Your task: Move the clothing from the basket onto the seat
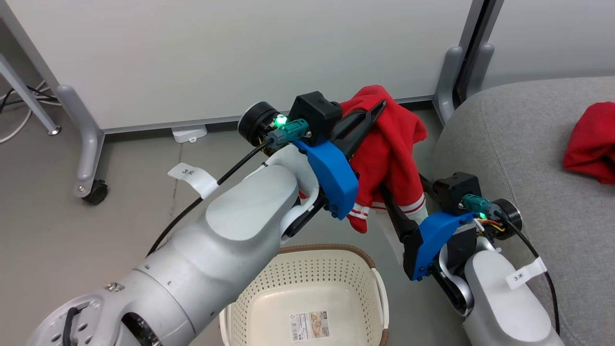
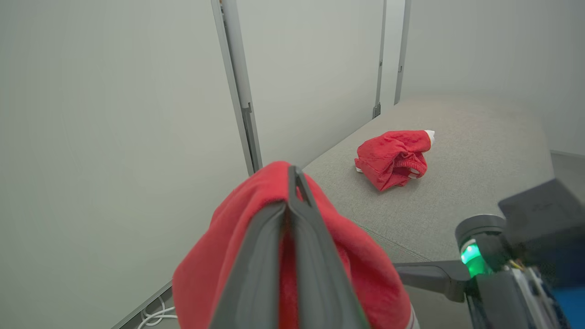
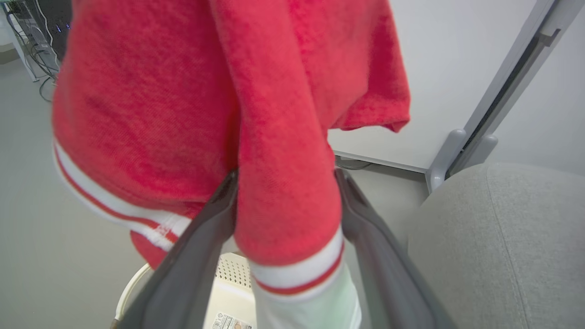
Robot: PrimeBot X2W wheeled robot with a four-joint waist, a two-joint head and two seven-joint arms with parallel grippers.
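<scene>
Left claw (image 2: pixel 295 173): clenched on held garment (image 1: pixel 389 144), fingers together, red fabric draped over tips and down both sides.
Right claw (image 3: pixel 285 176): released, fingers spread wide, below and right of left claw. Sleeve (image 3: pixel 283 205) of held garment, white-and-red cuff, hangs between them.
Basket (image 1: pixel 331 251): on floor (image 1: pixel 72 240) beneath both claws, held garment clear above rim.
Seat (image 1: pixel 519 158): just right of right claw, ahead of left claw.
Second garment (image 2: pixel 394 157): crumpled on seat, well beyond left claw's tips, apart from both claws.
</scene>
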